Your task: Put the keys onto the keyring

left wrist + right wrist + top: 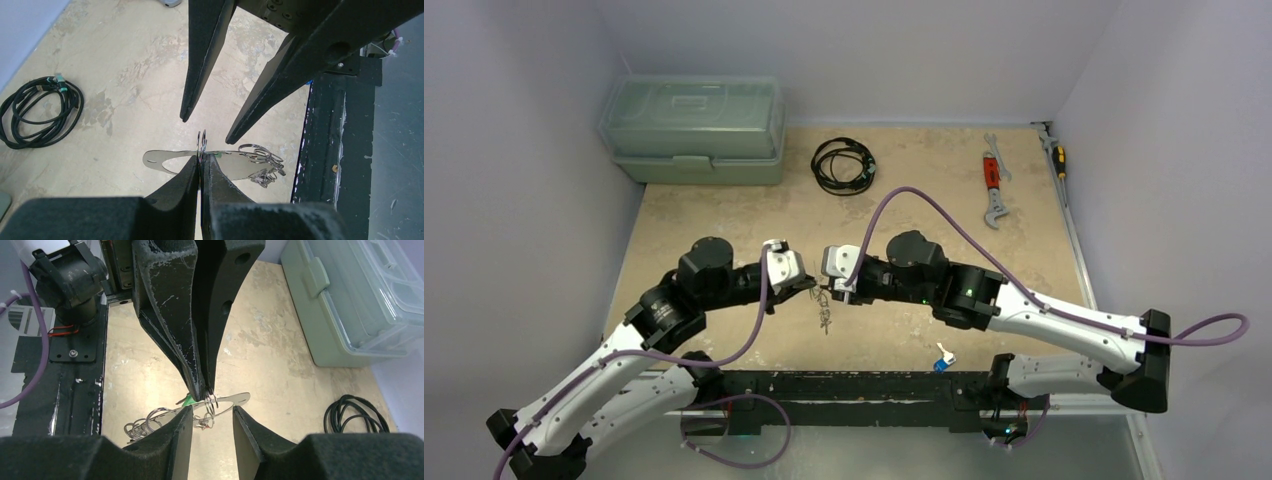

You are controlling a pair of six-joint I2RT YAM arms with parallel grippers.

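Left gripper (201, 160): clenched on a double-wire ring (201, 142), edge-on, frame centre.
Right gripper (210, 411): released, matte black fingers straddling that ring.
Keys (824, 315): top view, dangling bunch, centre; wrist views add a flat polished silver blade (235, 399) and a green head (188, 400).
Blue-headed key (941, 361): top view only, on mottled beige table (724, 210), lower centre.
Keyring (150, 419): thin wire loops, lower left of pinch; link unclear.

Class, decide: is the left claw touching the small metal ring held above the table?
Touching. The left wrist view shows the left claw shut on the small metal ring, with both fingertips pressed against it and no gap.
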